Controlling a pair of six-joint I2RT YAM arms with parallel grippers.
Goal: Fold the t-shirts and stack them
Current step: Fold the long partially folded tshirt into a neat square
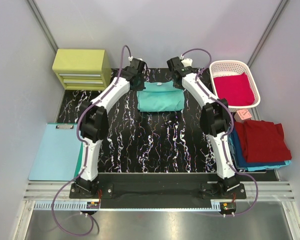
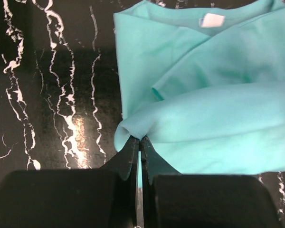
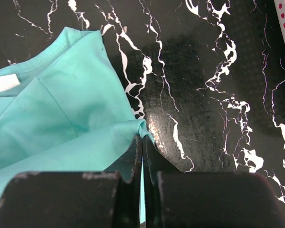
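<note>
The mint-teal t-shirt [image 1: 160, 98] lies partly folded at the far middle of the black marbled mat. My left gripper [image 1: 138, 80] is shut on its left corner; the pinched cloth shows in the left wrist view [image 2: 133, 127]. My right gripper [image 1: 179, 79] is shut on its right corner, seen in the right wrist view [image 3: 143, 127]. A crimson t-shirt [image 1: 233, 87] lies in the white basket [image 1: 217, 65]. A dark red t-shirt [image 1: 260, 140] lies on a blue one [image 1: 240, 159] at the right.
A yellow-green drawer box [image 1: 81, 68] stands at the back left. A pale blue clipboard [image 1: 55, 151] lies at the left edge. A small pink item [image 1: 244, 114] lies below the basket. Grey walls close in both sides.
</note>
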